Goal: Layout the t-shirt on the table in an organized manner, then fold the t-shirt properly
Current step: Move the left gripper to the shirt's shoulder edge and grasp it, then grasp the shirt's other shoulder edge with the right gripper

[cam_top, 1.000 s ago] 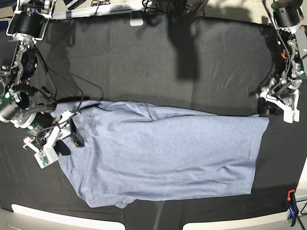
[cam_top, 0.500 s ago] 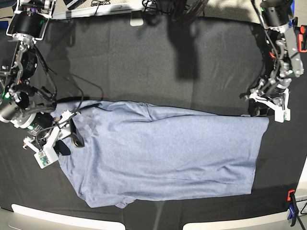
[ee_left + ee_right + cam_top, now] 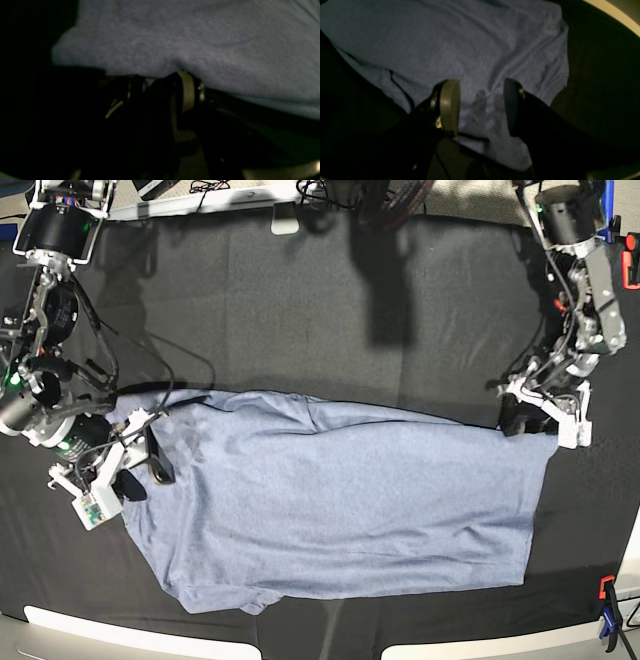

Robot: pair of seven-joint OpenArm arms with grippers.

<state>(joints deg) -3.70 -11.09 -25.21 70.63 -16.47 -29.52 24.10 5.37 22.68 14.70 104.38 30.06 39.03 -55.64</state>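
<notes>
T-shirt (image 3: 340,505): soft heathered blue-grey knit cloth, matt, faintly creased, fine fuzzy weave in left wrist view. Table (image 3: 300,320): matt black cloth cover, slightly grainy. Right gripper (image 3: 480,107): dark hard plastic fingers, one smooth dull tan pad. Clamp (image 3: 607,614) near bench corner: orange and blue plastic.

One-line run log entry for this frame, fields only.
phase: layout | t-shirt: on table, folded lengthwise | left end effector: at shirt corner, state unclear | right end effector: open over shirt edge
</notes>
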